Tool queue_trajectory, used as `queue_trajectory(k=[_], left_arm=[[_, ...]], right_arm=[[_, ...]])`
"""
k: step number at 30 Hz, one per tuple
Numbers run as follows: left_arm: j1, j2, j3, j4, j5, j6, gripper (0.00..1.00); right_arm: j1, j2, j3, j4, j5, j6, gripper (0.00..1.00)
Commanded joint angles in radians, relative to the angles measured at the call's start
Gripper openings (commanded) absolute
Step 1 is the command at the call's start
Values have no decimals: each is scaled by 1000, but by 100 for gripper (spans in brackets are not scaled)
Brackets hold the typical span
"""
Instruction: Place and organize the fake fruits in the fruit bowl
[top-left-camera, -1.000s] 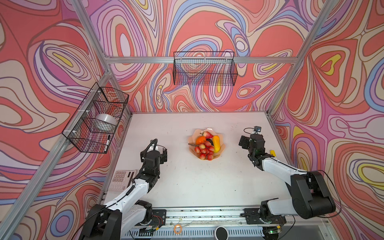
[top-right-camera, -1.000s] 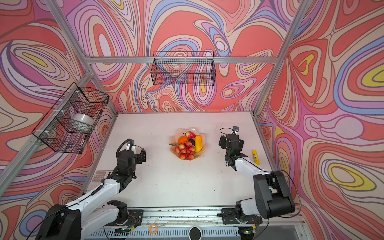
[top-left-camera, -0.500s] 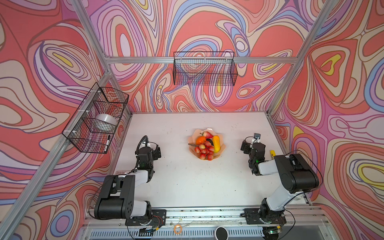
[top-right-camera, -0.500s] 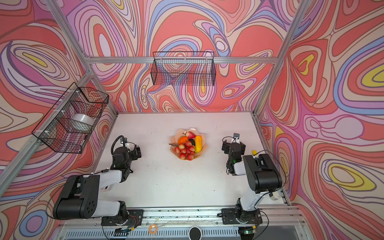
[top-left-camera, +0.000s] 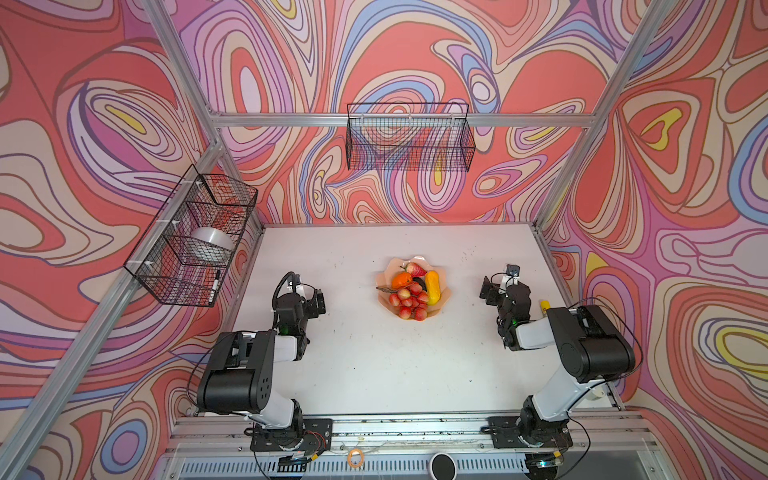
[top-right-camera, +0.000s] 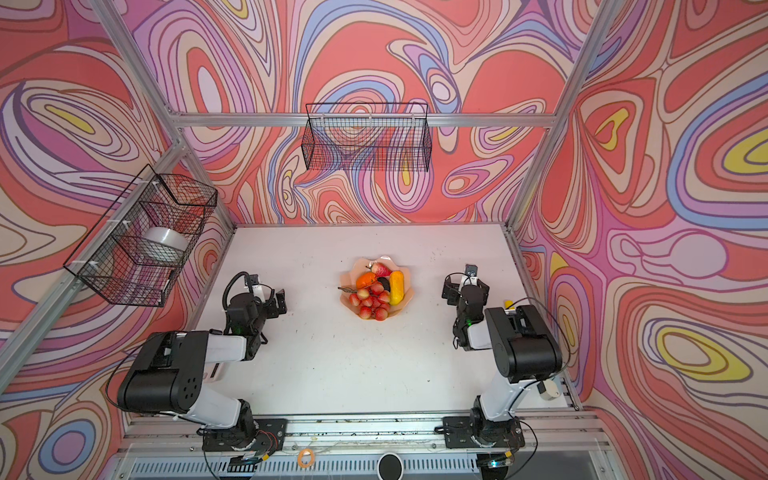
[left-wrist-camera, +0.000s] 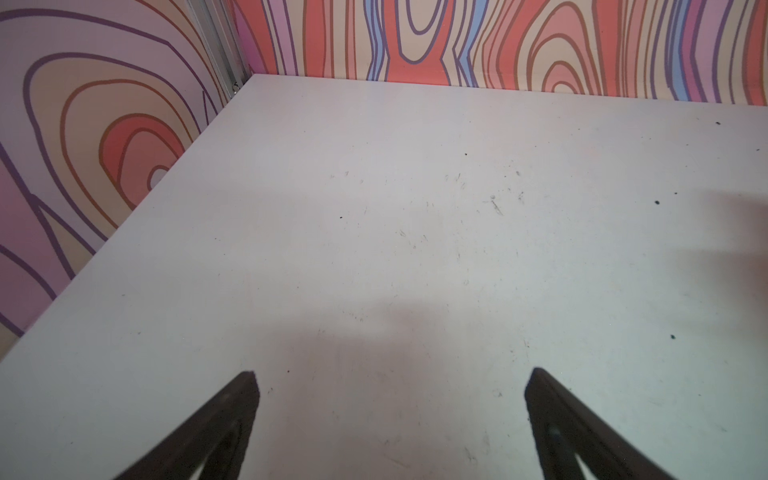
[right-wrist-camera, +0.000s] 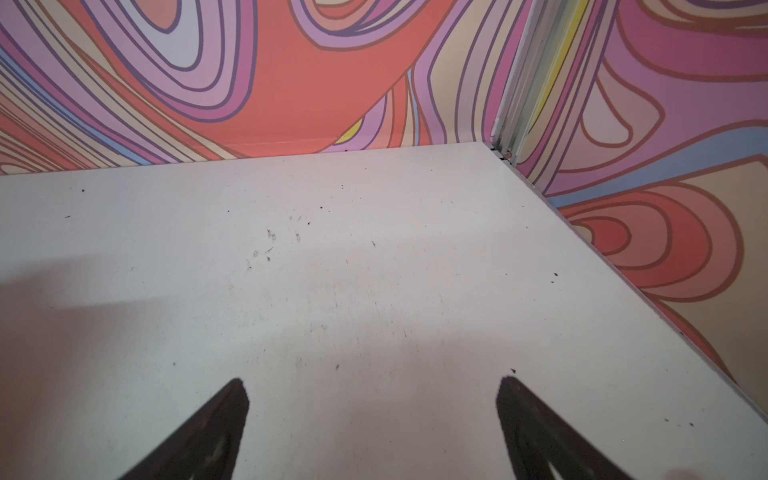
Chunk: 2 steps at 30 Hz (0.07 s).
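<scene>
The fruit bowl (top-left-camera: 447, 291) (top-right-camera: 410, 291) sits mid-table, pale peach with a wavy rim. Inside lie an orange (top-left-camera: 401, 280), a red strawberry (top-left-camera: 416, 269), a dark avocado (top-left-camera: 421, 284), a yellow elongated fruit (top-left-camera: 432, 286) and a bunch of red-yellow grapes (top-left-camera: 409, 306). My left gripper (top-left-camera: 313, 302) (left-wrist-camera: 392, 374) hovers open over bare table, well left of the bowl. On the bowl's right, my right gripper (top-left-camera: 490, 291) (right-wrist-camera: 372, 380) is open too, with nothing between its fingers. Neither wrist view shows the bowl.
A yellow marker-like tube (top-left-camera: 543, 306) lies by the right wall, behind the right arm. A black wire basket (top-left-camera: 409, 141) hangs on the back wall. Another basket (top-left-camera: 183, 266) on the left wall holds a grey bowl (top-left-camera: 212, 241). Both arms are folded near the table's front.
Both arms have folded back toward their bases, lowering the grippers slightly on either side of the bowl. Both grippers stay open. The fruits and bowl have not moved.
</scene>
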Motion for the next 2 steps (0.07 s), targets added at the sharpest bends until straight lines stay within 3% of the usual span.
queue_trajectory(k=[1, 2], left_arm=[[-9, 8, -20, 95, -22, 2, 100], [-9, 7, -4, 65, -14, 8, 100]], right_arm=[[-22, -6, 7, 1, -92, -21, 98], [-21, -9, -8, 30, -127, -36, 98]])
